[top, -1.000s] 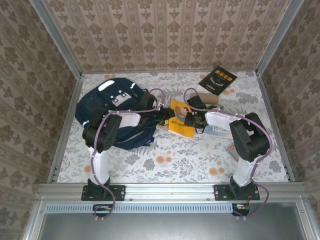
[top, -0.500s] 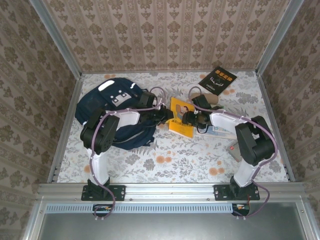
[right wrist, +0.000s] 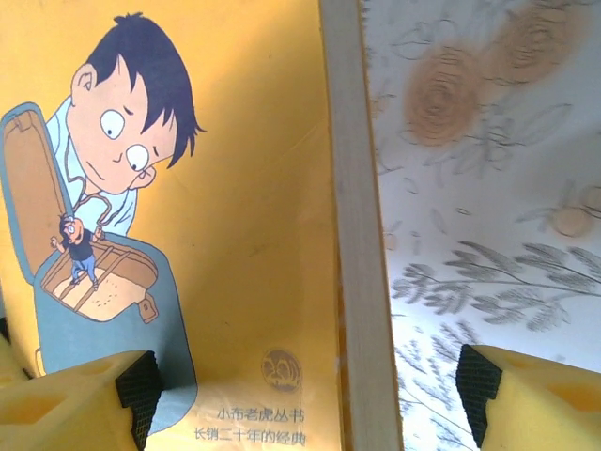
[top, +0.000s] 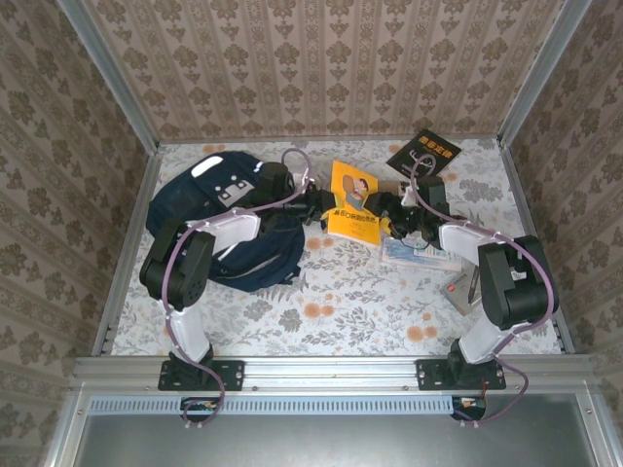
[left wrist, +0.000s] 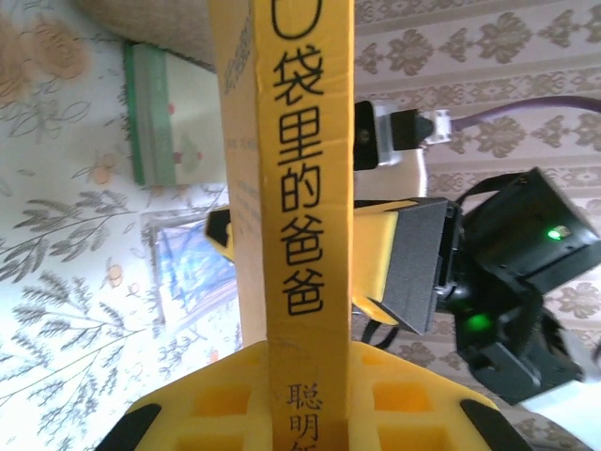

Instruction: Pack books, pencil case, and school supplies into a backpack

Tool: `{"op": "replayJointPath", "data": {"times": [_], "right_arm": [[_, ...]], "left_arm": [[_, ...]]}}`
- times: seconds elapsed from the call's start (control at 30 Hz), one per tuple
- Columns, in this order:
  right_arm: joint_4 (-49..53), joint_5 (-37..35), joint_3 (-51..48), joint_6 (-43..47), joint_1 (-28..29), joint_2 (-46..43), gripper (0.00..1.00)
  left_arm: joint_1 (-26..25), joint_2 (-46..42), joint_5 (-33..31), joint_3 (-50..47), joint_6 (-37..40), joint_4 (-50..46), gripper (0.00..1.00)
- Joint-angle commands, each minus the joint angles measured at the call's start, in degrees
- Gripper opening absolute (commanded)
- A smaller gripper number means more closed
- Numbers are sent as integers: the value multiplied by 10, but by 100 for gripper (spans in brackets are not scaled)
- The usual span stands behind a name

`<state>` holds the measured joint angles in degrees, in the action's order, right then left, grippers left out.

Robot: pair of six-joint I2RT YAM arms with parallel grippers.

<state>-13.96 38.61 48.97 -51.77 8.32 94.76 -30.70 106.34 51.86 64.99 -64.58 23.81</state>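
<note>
Handover of a book near the middle of the table [top: 321,302], toward its far edge. The left hand [top: 317,206] is pressed onto the spine edge of the yellow book [top: 352,199]. The left wrist view shows its pads pinching the lettered spine, a hold on only one edge of the thin book. The right hand [top: 387,209] sits at the book's opposite long edge with its fingers [right wrist: 75,399] spread wide. They straddle the page edge without touching it, so the book's weight appears to rest with the left arm alone.

The cover with the cartoon boy faces upward. Whether the book is clear of the table cannot be told.

The backpack [top: 255,258] lies by the far-left corner, just beside the left arm. That is probably why the arm nearest its mouth holds the book.

A black book [top: 424,154] waits near the far-right corner. A green box [left wrist: 164,113] and a clear blue pack [left wrist: 192,268] lie on the table to the right of the yellow book, not yet packed.

The next move, in all likelihood, is to swing the book left into the backpack. A thin spine gripped at one edge may sag or twist.
</note>
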Motion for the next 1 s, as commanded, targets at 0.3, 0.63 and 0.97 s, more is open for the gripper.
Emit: {"op": "replayJointPath", "data": {"times": [0.3, 0.63, 0.97], "right_arm": [[-366, 156, -25, -249, -8, 84, 84], [-379, 160, -30, -265, -20, 83, 8], [-83, 104, -1, -71, -18, -19, 0]], "left_arm": [[3, 18, 65, -2, -98, 197, 0], [26, 10, 75, -8, -24, 88, 5], [77, -54, -76, 102, 348, -456, 43]]}}
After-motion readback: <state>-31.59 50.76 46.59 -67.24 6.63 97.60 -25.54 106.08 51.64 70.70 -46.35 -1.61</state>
